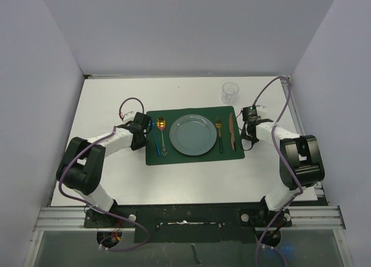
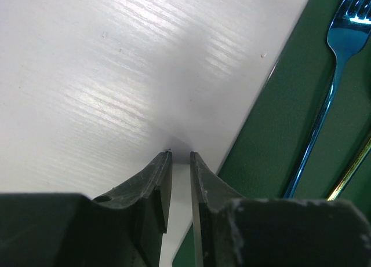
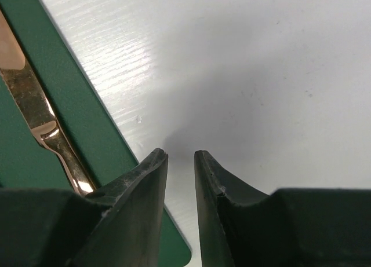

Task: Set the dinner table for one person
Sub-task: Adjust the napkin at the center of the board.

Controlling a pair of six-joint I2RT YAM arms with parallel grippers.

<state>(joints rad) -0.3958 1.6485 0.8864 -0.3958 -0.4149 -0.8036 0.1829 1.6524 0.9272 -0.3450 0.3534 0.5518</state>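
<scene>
- One dinner table [image 1: 116, 180] — a matte white top with metal rail edging — spreads across the overhead view, with both arm bases at its near edge.
- The left gripper [image 1: 141, 123] hangs low over bare white just off the left edge of a dark green placemat [image 1: 174, 158]. Its jaws stand narrowly parted, gripping nothing.
- On the mat's left part lies a blue fork [image 1: 155, 141]. Just right of it is a spoon [image 1: 163, 136], its gold bowl toward the far side.
- A grey-blue plate [image 1: 193, 135] sits at the mat's middle.
- Right of the plate lies a gold fork [image 1: 219, 134], then a copper-toned knife [image 1: 232, 131] near the mat's right edge.
- A clear glass [image 1: 229, 92] stands upright on the table beyond the mat's far right corner, apart from it.
- The right gripper [image 1: 250, 113] hovers low over the tabletop just beside the mat's right edge. Its jaws are slightly apart — they hold nothing.
</scene>
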